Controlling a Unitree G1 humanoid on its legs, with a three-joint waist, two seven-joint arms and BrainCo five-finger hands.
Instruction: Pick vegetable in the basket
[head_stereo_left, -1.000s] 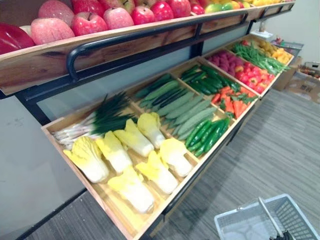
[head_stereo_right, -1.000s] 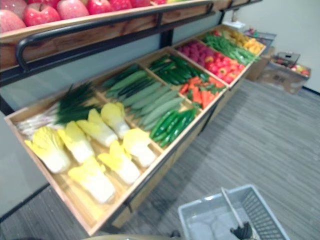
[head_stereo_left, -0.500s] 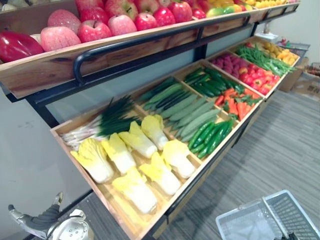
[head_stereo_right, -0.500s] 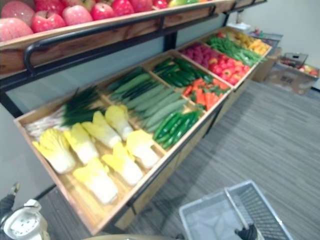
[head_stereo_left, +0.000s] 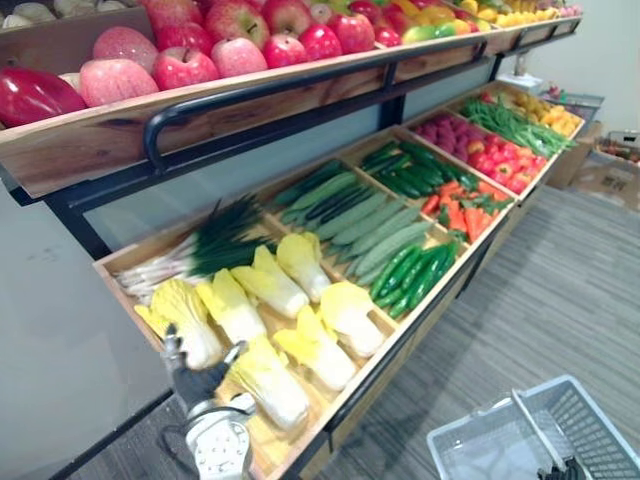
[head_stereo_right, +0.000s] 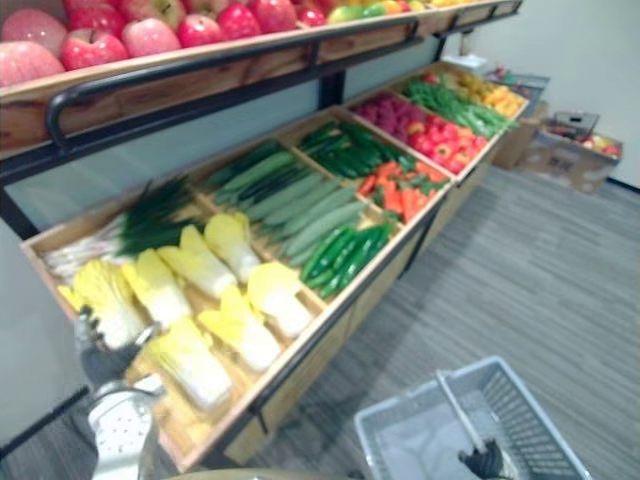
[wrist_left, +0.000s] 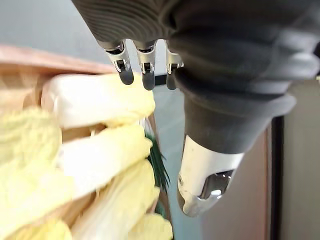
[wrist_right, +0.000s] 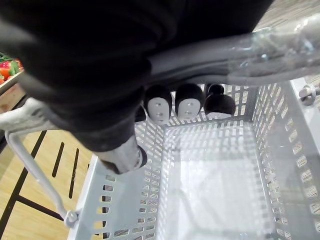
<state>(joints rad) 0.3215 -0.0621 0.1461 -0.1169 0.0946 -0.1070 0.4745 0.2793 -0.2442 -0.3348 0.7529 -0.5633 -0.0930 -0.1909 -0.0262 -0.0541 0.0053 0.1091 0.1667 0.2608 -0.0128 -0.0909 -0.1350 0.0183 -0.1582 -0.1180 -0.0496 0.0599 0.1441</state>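
Observation:
Several yellow-white napa cabbages (head_stereo_left: 270, 385) lie in the near wooden tray (head_stereo_left: 120, 262) of the lower shelf. My left hand (head_stereo_left: 198, 383) is raised at the tray's front edge, between two cabbages, open with straight fingers (wrist_left: 142, 62) pointing at a cabbage (wrist_left: 100, 100) and holding nothing. The grey plastic basket (head_stereo_left: 480, 450) hangs low at the right with nothing in it. My right hand (head_stereo_right: 485, 462) is shut on the basket handle (wrist_right: 260, 55), fingers curled round it.
Beside the cabbages lie green onions (head_stereo_left: 215, 240), pale and dark cucumbers (head_stereo_left: 375, 225), carrots (head_stereo_left: 462, 205) and green peppers (head_stereo_left: 505, 160). An upper shelf of apples (head_stereo_left: 240, 50) with a black rail (head_stereo_left: 260, 90) overhangs the trays. Cardboard boxes (head_stereo_left: 610, 170) stand at the far right on grey carpet.
My left hand has come up from the lower left to the front edge of the cabbage tray. The camera has shifted slightly; the basket stays in my right hand.

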